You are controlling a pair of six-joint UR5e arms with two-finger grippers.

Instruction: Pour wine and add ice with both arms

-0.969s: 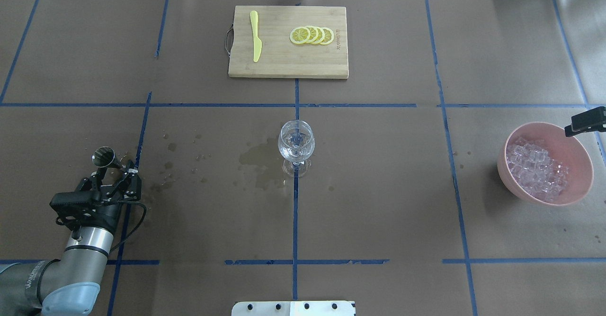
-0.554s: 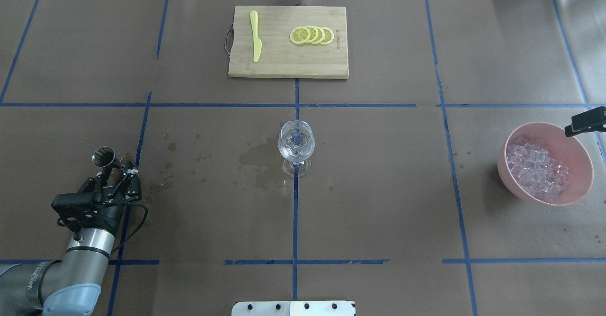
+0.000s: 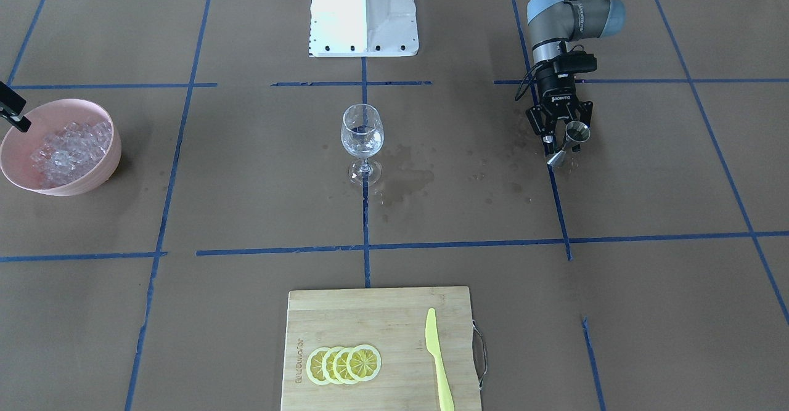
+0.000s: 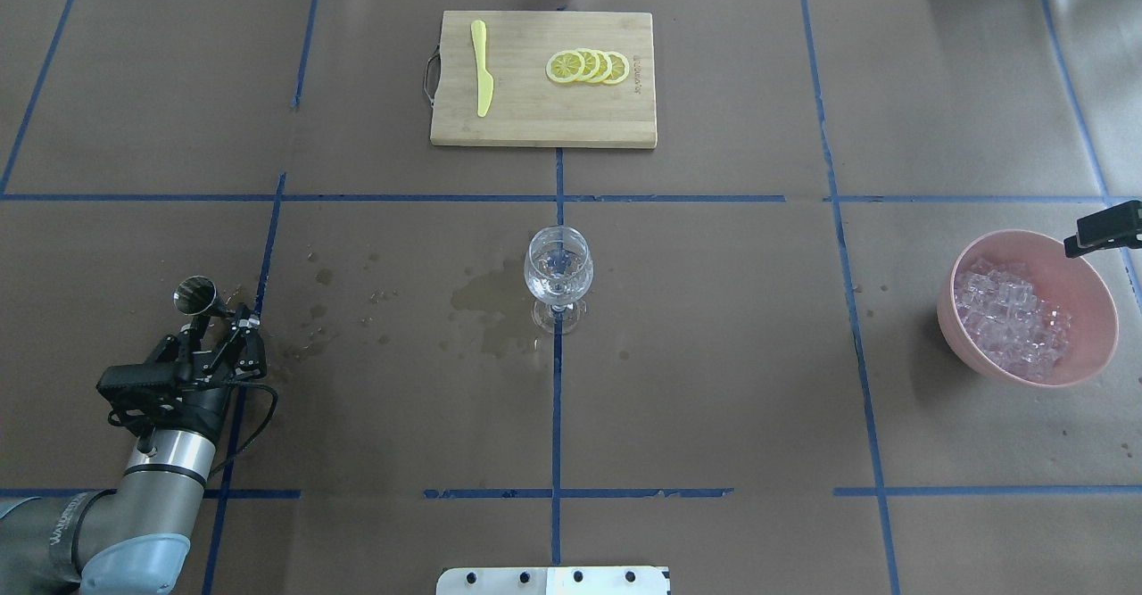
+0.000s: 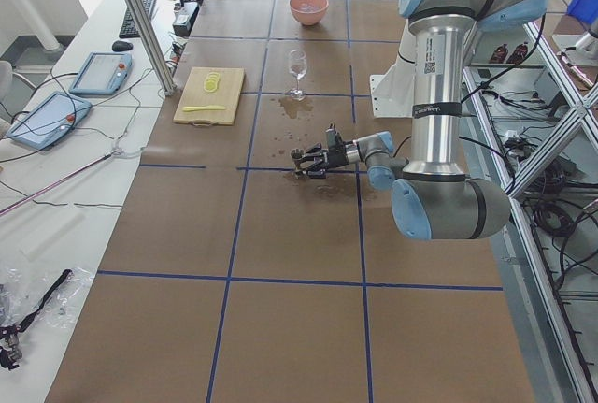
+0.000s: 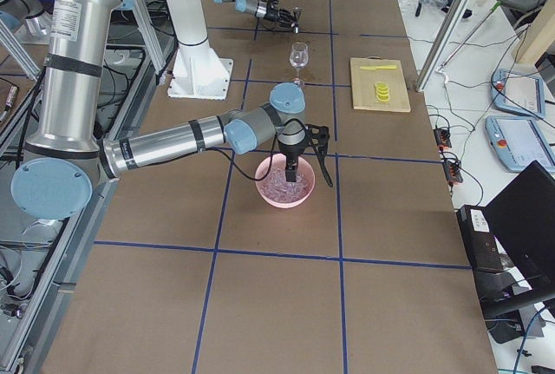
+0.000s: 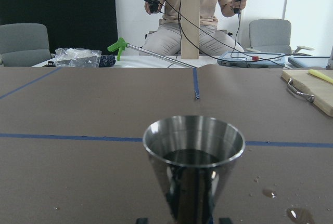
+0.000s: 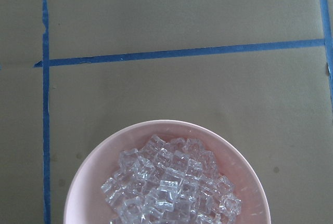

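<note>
The arms work from opposite ends of the table [image 4: 714, 354], which is covered in brown paper with a grid of blue tape lines. The left arm [image 4: 152, 479] lies low near the robot's side of the table. The right arm [image 6: 173, 140] stretches out level, its wrist bent downward. The white pedestal base [image 3: 363, 10] stands between them at the table's edge.

A bamboo cutting board [image 4: 544, 122] lies at the far side, in line with the centre. A pink bowl [image 4: 1093, 296] sits at the robot's right end, and the right gripper [image 6: 292, 179] hangs over its far rim, pointing down. Its fingers are spread wide.

A clear stemmed wine glass [image 4: 558, 274] stands upright on the centre tape line, with a wet stain [image 4: 486, 305] just beside its foot.

The left gripper [image 4: 219, 314] is clenched around the waist of a steel jigger [image 4: 196, 294], which it holds upright.

A yellow knife [image 4: 483, 69] and four overlapping lemon slices [image 4: 589, 67] rest apart on the board.

The ice [image 4: 1008, 323] is heaped inside the bowl.
</note>
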